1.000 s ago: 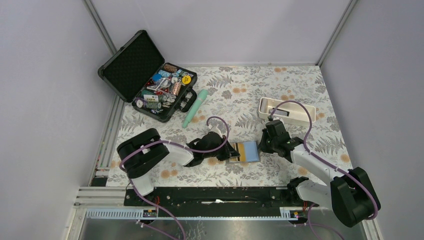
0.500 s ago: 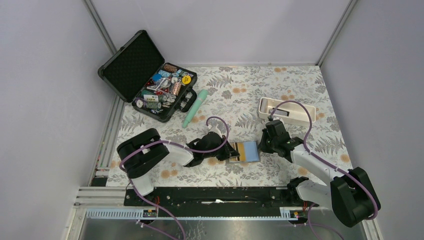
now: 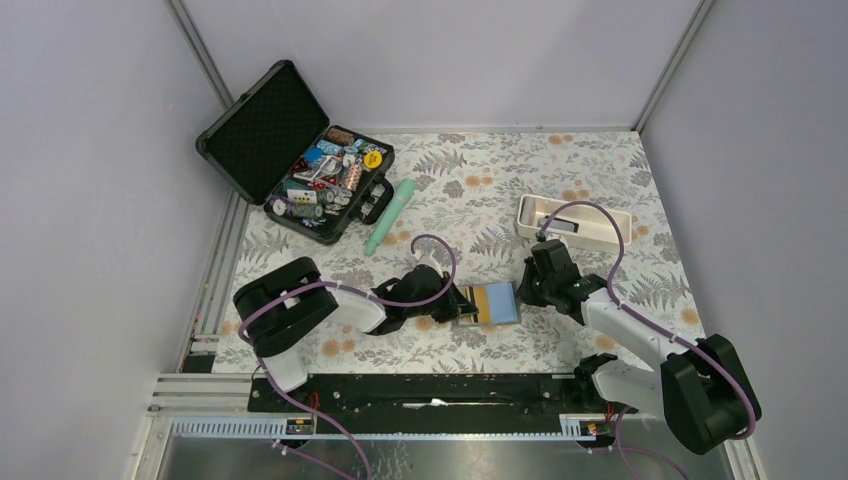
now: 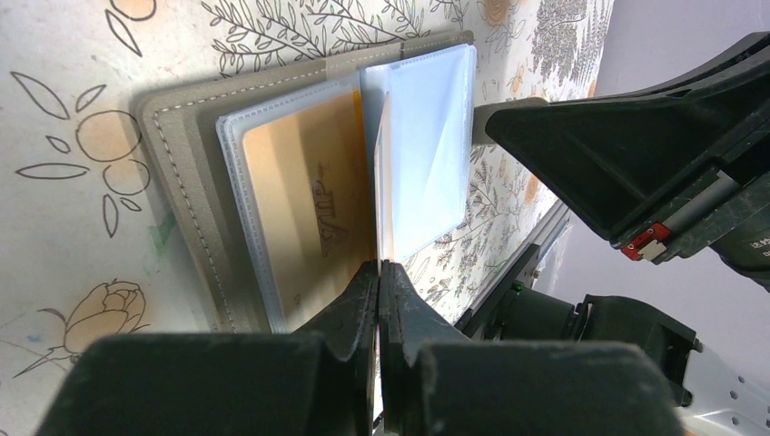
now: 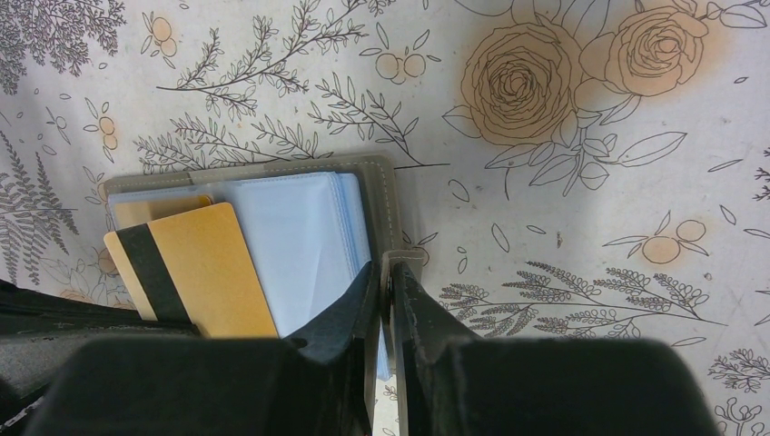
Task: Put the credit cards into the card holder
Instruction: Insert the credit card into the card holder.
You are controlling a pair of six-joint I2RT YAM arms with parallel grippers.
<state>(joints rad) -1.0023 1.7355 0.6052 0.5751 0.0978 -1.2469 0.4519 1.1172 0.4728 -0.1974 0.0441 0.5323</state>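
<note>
The grey-brown card holder [image 3: 497, 303] lies open on the floral cloth, clear pockets up. My left gripper [image 3: 468, 306] is shut on an orange-yellow credit card with a black stripe [image 5: 204, 263], whose far end lies over the holder's left pockets. In the left wrist view this card [image 4: 383, 163] shows edge-on, standing along the fold. Another orange card [image 4: 300, 200] sits inside a left pocket. My right gripper [image 5: 385, 268] is shut on the holder's grey right edge [image 5: 389, 195], at its small tab. The right pockets [image 5: 300, 245] look pale blue.
An open black hard case [image 3: 300, 160] full of small items stands at the back left. A mint-green tube [image 3: 390, 215] lies beside it. A white oblong tray [image 3: 573, 220] sits behind the right arm. Both arms meet at the holder, near the front rail.
</note>
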